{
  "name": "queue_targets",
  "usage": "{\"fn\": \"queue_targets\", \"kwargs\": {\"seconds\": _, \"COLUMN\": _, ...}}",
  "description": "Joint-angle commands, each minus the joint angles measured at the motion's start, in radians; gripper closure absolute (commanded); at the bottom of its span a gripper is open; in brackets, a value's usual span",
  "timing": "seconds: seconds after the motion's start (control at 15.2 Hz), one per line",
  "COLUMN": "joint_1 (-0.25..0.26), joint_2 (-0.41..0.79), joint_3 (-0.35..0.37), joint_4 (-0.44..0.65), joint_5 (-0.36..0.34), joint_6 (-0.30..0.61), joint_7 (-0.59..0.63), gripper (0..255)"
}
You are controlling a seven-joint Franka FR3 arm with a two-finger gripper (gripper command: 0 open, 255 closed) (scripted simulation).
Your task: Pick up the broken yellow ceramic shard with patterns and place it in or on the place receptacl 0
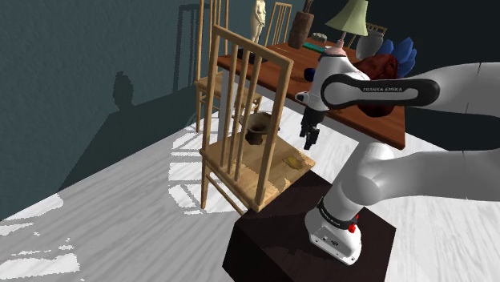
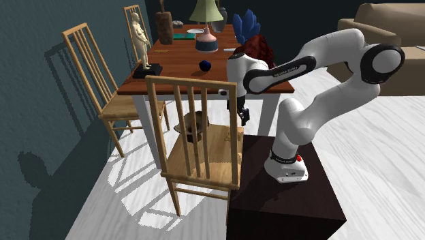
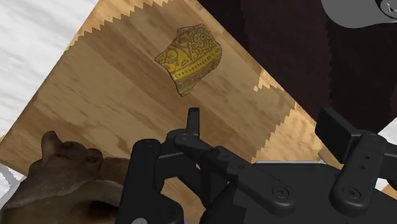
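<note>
1. One yellow shard (image 3: 189,57) with a fine printed pattern lies flat on the wooden chair seat (image 3: 114,95). You will find it near the seat's front edge, at the corner beside the dark stand (image 1: 272,248).
2. One brown vessel (image 3: 57,172) shares the seat. It sits toward the opposite side edge, well apart from the shard.
3. Your end effector (image 1: 309,138) hangs over the seat's front edge, close above the shard and clear of it. In the wrist view its black fingers (image 3: 193,121) stand apart, with nothing between them.
4. Upright slats form the chair back (image 2: 194,85) along the seat's rear edge, the edge farthest from the shard.
5. Beyond the chair you see a red-brown table (image 2: 177,68). It carries a lamp (image 2: 204,10) and a pale figurine (image 2: 141,37) on a dark base near one edge.
</note>
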Motion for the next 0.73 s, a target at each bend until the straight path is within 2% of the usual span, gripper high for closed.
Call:
{"fn": "queue_targets", "kwargs": {"seconds": 0.0, "joint_1": -0.013, "joint_2": 0.023, "joint_3": -0.05, "joint_4": -0.034, "joint_5": -0.057, "joint_6": 0.041, "joint_7": -0.082, "gripper": 0}}
{"fn": "queue_targets", "kwargs": {"seconds": 0.26, "joint_1": -0.045, "joint_2": 0.114, "joint_3": -0.164, "joint_4": -0.077, "joint_5": -0.183, "joint_6": 0.144, "joint_7": -0.243, "gripper": 0}}
{"fn": "queue_targets", "kwargs": {"seconds": 0.66, "joint_1": -0.057, "joint_2": 0.18, "joint_3": -0.205, "joint_4": -0.119, "joint_5": -0.228, "joint_6": 0.248, "joint_7": -0.246, "gripper": 0}}
